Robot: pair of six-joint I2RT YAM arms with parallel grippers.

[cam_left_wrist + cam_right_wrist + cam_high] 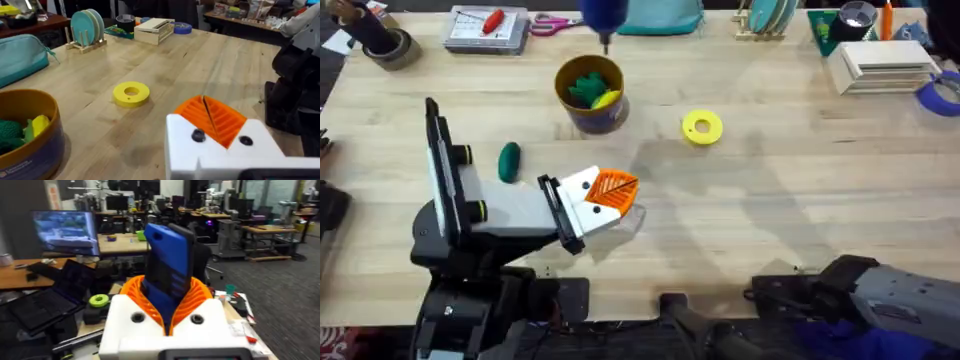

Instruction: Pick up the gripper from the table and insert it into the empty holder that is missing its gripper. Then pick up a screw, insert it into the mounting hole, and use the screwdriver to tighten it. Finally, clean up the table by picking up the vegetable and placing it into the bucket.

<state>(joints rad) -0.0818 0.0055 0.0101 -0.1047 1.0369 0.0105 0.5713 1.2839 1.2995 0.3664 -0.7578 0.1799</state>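
1. Screwdriver (167, 250): the blue powered one is clamped in the right end effector (167, 287). The orange ribbed fingers are closed snug on either side of its body. It's lifted off the table and its bit points down, over the table right by the bucket.
2. Bucket (590, 92), yellow rim and dark outside, is my landmark. It already has a bright green leafy toy (586, 86) and a yellow toy (606, 99) in it, but neither of those is the one that counts.
3. Vegetable (509, 160), the glossy dark green oval, is lying on the table (800, 200) to the near-left of the bucket, well apart from it and untouched. So cleanup isn't done.
4. Left end effector (612, 190) sits low over the table on the near side of the bucket, a bit right of the vegetable. In the left wrist view its orange fingers are pressed together with just a dark seam between them, and I see nothing in them.
5. There's also a flat yellow ring (702, 126) off to the right of the bucket. It's not part of the job.
6. Progress guess: with the driver in hand we're around the tightening stage. I can't tell from here whether the assembly steps are actually finished. What's definitely left is parking the screwdriver and dropping the vegetable in the bucket.
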